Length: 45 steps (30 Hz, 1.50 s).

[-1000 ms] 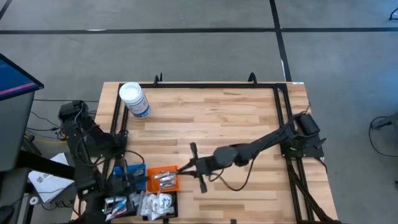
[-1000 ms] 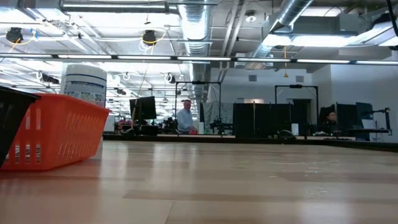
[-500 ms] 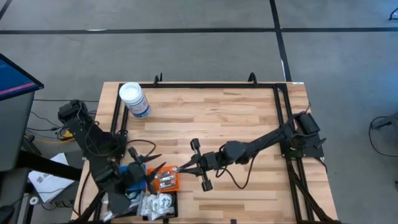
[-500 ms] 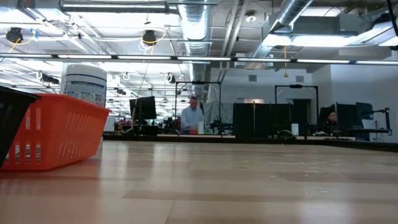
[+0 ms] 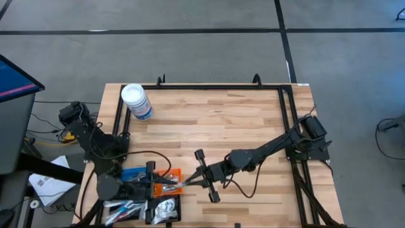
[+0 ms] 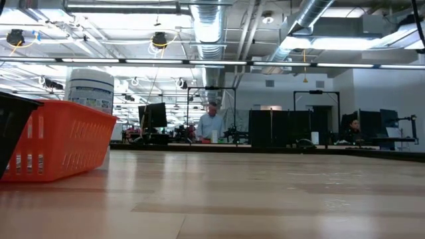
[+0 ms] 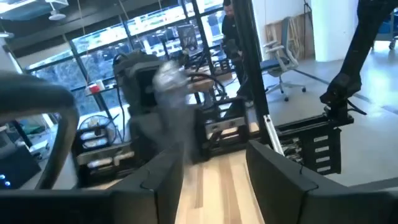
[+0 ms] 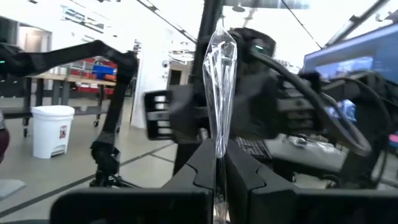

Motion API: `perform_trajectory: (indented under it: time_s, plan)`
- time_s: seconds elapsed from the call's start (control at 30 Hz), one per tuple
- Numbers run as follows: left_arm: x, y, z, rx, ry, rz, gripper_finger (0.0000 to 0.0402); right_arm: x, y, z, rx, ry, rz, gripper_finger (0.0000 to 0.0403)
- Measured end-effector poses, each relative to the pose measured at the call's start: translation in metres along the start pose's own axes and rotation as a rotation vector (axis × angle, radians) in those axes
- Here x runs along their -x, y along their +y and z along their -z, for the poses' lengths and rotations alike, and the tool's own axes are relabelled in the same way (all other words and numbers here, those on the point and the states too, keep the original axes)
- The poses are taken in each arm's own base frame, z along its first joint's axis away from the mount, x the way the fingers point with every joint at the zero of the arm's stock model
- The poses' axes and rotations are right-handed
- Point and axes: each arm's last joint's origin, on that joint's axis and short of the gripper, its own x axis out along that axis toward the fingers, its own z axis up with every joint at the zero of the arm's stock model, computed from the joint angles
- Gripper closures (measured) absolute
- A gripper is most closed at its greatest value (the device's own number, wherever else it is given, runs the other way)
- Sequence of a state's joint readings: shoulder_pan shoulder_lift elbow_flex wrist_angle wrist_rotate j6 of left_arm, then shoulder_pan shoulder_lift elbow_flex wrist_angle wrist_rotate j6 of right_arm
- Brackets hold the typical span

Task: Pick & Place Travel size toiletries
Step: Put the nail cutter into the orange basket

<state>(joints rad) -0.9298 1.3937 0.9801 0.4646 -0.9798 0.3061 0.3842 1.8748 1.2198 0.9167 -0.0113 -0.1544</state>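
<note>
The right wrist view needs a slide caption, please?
Right gripper shut on a clear crinkled plastic wrapper, held upright.

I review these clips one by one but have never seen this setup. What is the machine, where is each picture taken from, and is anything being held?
Two dark robot arms work at a wooden table. One camera looks straight down, one sits at table height, and one rides on each wrist. From above, the left gripper is open by the orange tray at the table's near left, beside blue and black trays holding small toiletries. The right gripper reaches to the same tray, shut on a clear wrapper, seen pinched upright in its wrist camera. A white-lidded jar stands at the far left corner.
</note>
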Motion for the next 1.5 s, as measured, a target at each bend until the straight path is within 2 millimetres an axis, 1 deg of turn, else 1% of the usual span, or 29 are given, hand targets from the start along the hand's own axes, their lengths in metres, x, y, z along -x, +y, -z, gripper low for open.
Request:
perform_trajectory:
  time_s: [0.1,0.2,0.27,0.37,0.47,0.73,0.83,0.93,1.17,1.27,1.37,1.5]
  plan:
    - [-0.003,0.002,0.003,0.004,-0.001,-0.01,0.0245,0.0,0.008,-0.002,0.024,-0.007,-0.013,0.0398]
    - [-0.009,0.007,0.004,0.002,-0.001,-0.028,0.0253,0.0,0.012,-0.003,0.041,-0.013,-0.019,0.0399]
    - [-0.013,0.01,0.003,0.002,-0.025,-0.015,0.0257,0.0,0.011,-0.003,0.047,-0.016,-0.016,0.0398]
    - [-0.02,0.014,0.002,-0.003,-0.066,0.051,0.0258,0.0,0.007,-0.002,0.043,-0.014,-0.004,0.0396]
    - [-0.024,0.017,0.002,0.002,-0.079,0.064,0.0257,0.0,0.002,-0.001,0.02,-0.01,0.005,0.0396]
    - [-0.025,0.019,0.001,0.015,-0.091,0.059,0.0264,0.0,0.0,0.001,0.011,0.007,0.009,0.0396]
    - [-0.025,0.019,0.001,0.016,-0.093,0.058,0.0277,0.0,0.0,0.001,0.012,0.006,0.009,0.0396]
    - [-0.026,0.019,0.0,0.02,-0.093,0.052,0.0301,0.0,0.0,0.0,0.012,0.003,0.01,0.0395]
    - [-0.028,0.022,0.001,0.021,-0.092,0.041,0.0378,0.0,0.0,0.0,0.013,-0.001,0.012,0.0394]
    - [-0.028,0.022,0.001,0.026,-0.095,0.05,0.0381,0.0,0.0,0.0,0.013,-0.003,0.013,0.0392]
    - [-0.028,0.022,0.001,0.038,-0.094,0.051,0.0375,0.0,0.0,0.0,0.013,0.003,0.011,0.0389]
    - [-0.028,0.021,0.001,0.038,-0.093,0.058,0.038,0.0,0.0,0.001,0.025,0.007,0.011,0.0375]
